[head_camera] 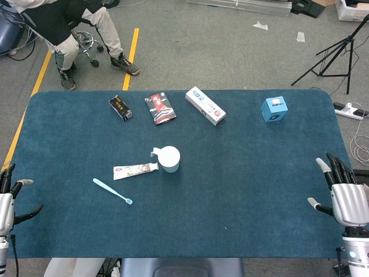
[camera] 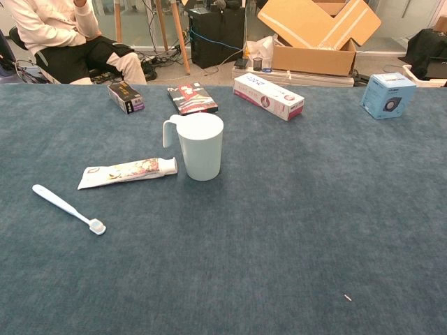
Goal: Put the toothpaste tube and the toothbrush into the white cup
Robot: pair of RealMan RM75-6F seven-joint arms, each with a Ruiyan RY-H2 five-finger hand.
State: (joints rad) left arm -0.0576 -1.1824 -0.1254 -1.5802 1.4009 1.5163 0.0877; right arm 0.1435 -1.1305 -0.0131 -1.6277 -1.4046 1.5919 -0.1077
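Boxes (head_camera: pixel 205 105) line the far edge, clear of the white cup (camera: pixel 200 146). Toothpaste tube (camera: pixel 127 172) and toothbrush (camera: pixel 68 208) lie flat beside it. Left hand (head_camera: pixel 8 199) and right hand (head_camera: pixel 345 193) both released, fingers spread.

Honestly can't read any of it. The toothpaste tube (camera: pixel 127 172), the long white box (camera: pixel 268 96), the red-and-black packet (camera: pixel 193 98), the small dark box (camera: pixel 126 96) and the blue box (camera: pixel 383 95) all carry print, just too small and blurry.

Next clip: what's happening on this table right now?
Nothing is being handled. The left hand and right hand hover open above the table's edges. The upright white plastic cup holds nothing visible; the printed toothpaste tube lies beside it, the light blue toothbrush further out on the blue cloth.
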